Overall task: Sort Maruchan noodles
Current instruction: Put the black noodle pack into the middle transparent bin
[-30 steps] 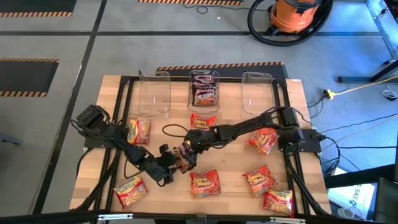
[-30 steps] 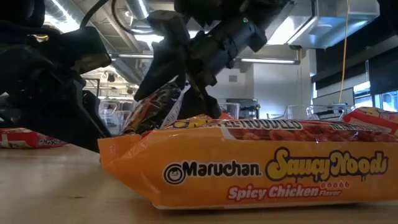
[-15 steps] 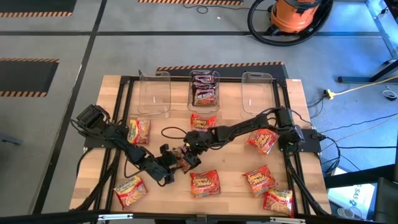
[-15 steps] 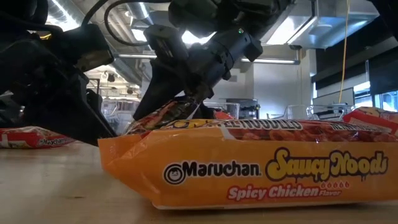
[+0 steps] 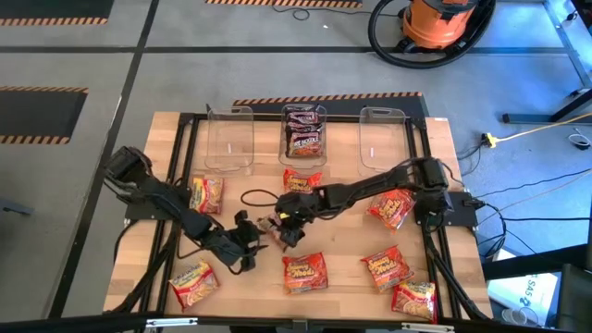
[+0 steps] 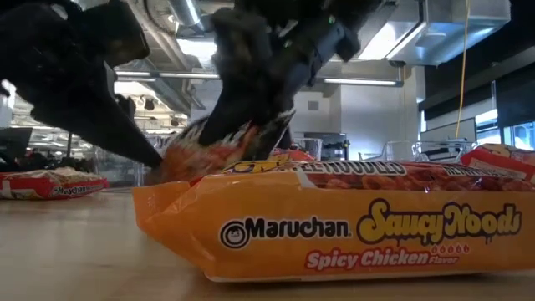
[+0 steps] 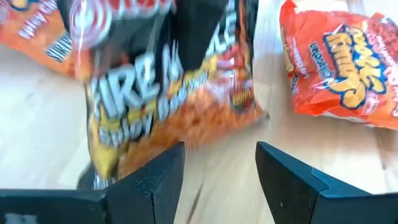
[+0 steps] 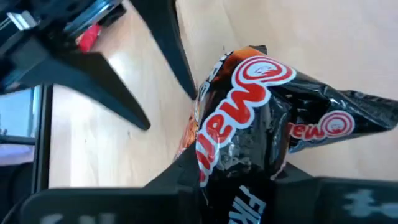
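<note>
Black noodle packet (image 8: 261,112) between right fingers (image 8: 186,174)

Glossy plastic on pale wood

The black noodle packet (image 8: 261,118) is shiny, crinkled plastic film; the orange packet (image 6: 334,221) looks smooth and glossy. The surface (image 5: 347,277) is pale, matt wood. The three tubs (image 5: 229,139) are clear plastic.

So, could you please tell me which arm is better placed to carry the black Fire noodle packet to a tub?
The right arm, probably: the right pincer is shut on the black Fire noodle packet, while the left pincer stands open beside it, holding nothing.
</note>
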Tool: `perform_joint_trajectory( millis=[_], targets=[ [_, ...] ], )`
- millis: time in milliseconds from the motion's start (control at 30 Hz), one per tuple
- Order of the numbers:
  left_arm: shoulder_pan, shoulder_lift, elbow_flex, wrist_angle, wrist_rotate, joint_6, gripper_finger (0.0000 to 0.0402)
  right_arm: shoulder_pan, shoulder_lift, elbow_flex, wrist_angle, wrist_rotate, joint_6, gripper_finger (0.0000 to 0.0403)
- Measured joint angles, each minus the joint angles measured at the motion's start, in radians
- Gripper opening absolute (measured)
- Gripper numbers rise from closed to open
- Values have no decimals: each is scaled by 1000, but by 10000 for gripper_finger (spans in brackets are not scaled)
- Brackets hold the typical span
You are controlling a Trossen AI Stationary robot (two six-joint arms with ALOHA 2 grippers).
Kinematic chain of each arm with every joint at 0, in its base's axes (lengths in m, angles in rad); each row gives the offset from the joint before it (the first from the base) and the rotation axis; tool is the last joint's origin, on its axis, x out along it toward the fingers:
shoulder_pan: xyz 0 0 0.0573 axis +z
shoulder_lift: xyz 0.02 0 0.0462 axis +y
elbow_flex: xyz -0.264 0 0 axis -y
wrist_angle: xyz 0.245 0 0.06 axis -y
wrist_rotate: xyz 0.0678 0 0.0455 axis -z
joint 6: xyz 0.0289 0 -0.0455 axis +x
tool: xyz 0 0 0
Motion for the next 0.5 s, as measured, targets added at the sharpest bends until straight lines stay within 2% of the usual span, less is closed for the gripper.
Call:
perform_joint_trajectory(
  millis=[167,300,500],
  targets=[
    [16,-71,0,-33,13,64,192,-7,-117,0,-100,77,-116,43],
    [88,-120,1,-14,97,153,192,-39,-213,0,-185,117,-195,44],
    [169,-135,0,26,197,263,192,-115,-341,0,-274,116,-297,47]
  ],
)
